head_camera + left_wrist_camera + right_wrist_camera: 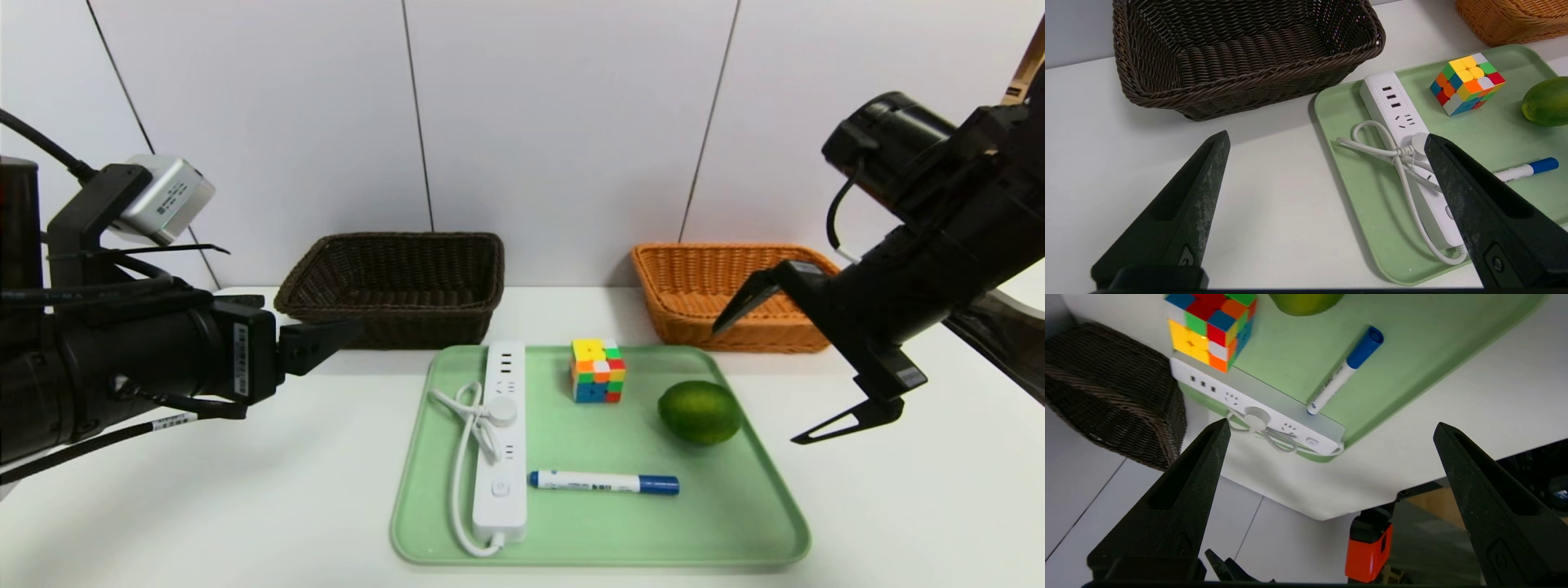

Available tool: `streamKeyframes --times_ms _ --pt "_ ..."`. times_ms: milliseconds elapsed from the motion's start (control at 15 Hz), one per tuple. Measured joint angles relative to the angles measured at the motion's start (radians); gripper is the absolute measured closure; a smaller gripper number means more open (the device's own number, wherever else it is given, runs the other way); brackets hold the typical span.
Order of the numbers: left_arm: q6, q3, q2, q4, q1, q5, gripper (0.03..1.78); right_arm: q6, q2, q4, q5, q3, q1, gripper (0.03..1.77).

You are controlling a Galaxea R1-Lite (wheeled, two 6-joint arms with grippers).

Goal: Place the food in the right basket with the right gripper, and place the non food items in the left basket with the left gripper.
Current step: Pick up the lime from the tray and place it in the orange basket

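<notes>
progress: nothing sorted yet; all four items lie on the tray, both baskets look empty as far as their insides show. four placements left, by my judgement.
tray [759, 523]: pale green, on the white table [204, 506], centred in front of the robot.
power strip [500, 457]: left side of tray, long axis running near to far, cord end at the near edge, usb ports at the far end; cord [467, 425] looped along its left side.
marker [604, 483]: near middle of tray, long axis left to right, blue cap pointing right, just right of the strip.
lime [700, 412]: right part of tray, farther than the marker; rounded, no clear heading.
cube [598, 371]: far middle of tray, between strip and lime, apart from both.
left gripper [322, 341]: off the tray to the left, above the table, near side of the dark basket; fingers spread wide in the left wrist view, holding nothing.
right gripper [804, 367]: raised just right of the lime, fingers [849, 420] wide apart, holding nothing.
dark basket [392, 245]: far left, behind the tray.
orange basket [686, 253]: far right, behind the tray.
next, judged: lime to the orange basket looks the closest pick.
</notes>
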Motion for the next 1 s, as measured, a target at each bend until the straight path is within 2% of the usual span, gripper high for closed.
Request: streamKeyframes --times_ms 133,533,1000 --pt "0.0 0.003 -0.004 0.0 -0.01 0.006 0.12 0.003 0.017 -0.004 0.017 0.037 -0.001 0.09" --pt "0.0 0.019 -0.027 0.0 -0.013 0.005 0.12 0.0 0.079 -0.016 0.006 0.036 -0.066 0.09" --pt "0.002 0.034 -0.025 0.0 -0.013 0.003 0.12 0.025 0.178 -0.063 0.007 0.001 -0.058 0.09"
